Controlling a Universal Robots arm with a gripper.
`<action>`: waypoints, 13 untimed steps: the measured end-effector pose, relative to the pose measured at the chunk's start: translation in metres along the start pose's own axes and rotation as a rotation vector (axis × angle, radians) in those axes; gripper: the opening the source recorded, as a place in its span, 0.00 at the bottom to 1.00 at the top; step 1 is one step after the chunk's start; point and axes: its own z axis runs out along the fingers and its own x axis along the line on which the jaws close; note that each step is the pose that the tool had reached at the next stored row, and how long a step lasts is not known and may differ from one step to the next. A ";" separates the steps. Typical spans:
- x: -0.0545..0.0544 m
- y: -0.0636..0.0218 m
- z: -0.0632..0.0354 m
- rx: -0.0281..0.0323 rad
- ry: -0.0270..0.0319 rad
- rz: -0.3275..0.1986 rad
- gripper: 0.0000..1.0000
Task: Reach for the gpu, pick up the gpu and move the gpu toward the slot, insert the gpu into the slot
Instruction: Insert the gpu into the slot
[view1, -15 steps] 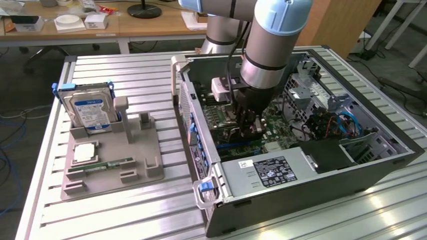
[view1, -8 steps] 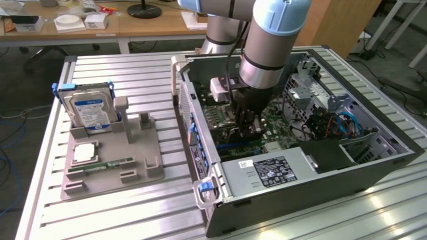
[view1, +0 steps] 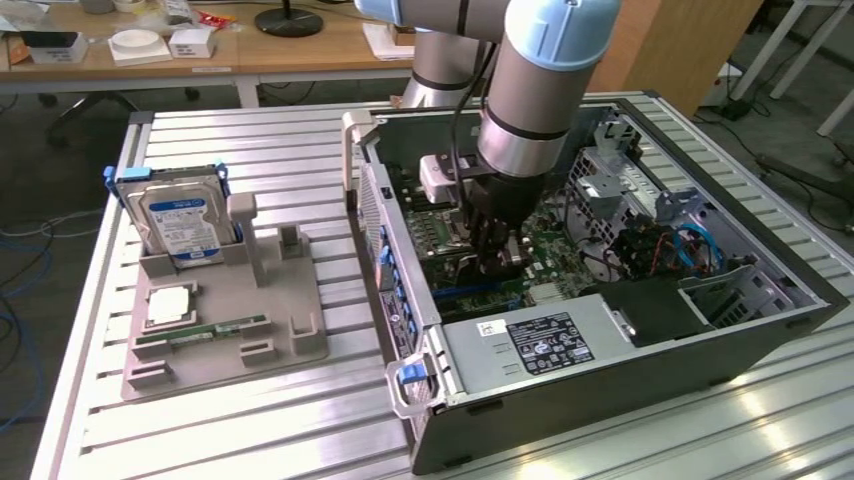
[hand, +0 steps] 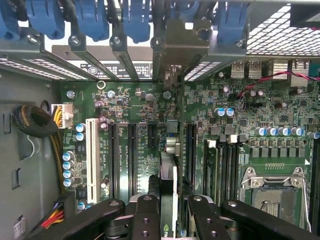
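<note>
wooden desks and a tiled floor sit behind a ribbed metal worktop (view1: 267, 420), which carries an open computer case (view1: 627, 330) lying on its side and, toward the exterior view's left, a grey holder tray (view1: 220, 330). on that tray a silver hard drive (view1: 180, 215) with a blue label stands upright in its cradle, and a small green memory stick (view1: 220, 328) lies flat nearer the front edge. the robot arm (view1: 541, 80) comes down from above into the case, over the green motherboard (hand: 140, 125). its claw (hand: 169, 215) is low inside the case, the dark fingers (hand: 145, 220) closed in on either side of the gpu (hand: 168, 180), which is seen edge-on as a thin dark card held upright between them. the card runs straight out from between the fingertips toward the rear of the case, its silver metal bracket (hand: 180, 50) standing up against the row of blue-clipped expansion openings. the card's lower edge lines up with a long slot (hand: 172, 135) on the motherboard, between neighbouring black slots; whether it is fully seated cannot be told.
</note>
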 end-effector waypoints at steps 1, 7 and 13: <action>0.000 0.0000 0.0000 -0.0001 0.0000 -0.002 0.26; 0.000 0.0000 0.0003 -0.0002 -0.0001 -0.005 0.26; -0.001 0.0000 0.0021 -0.0002 -0.0017 -0.007 0.26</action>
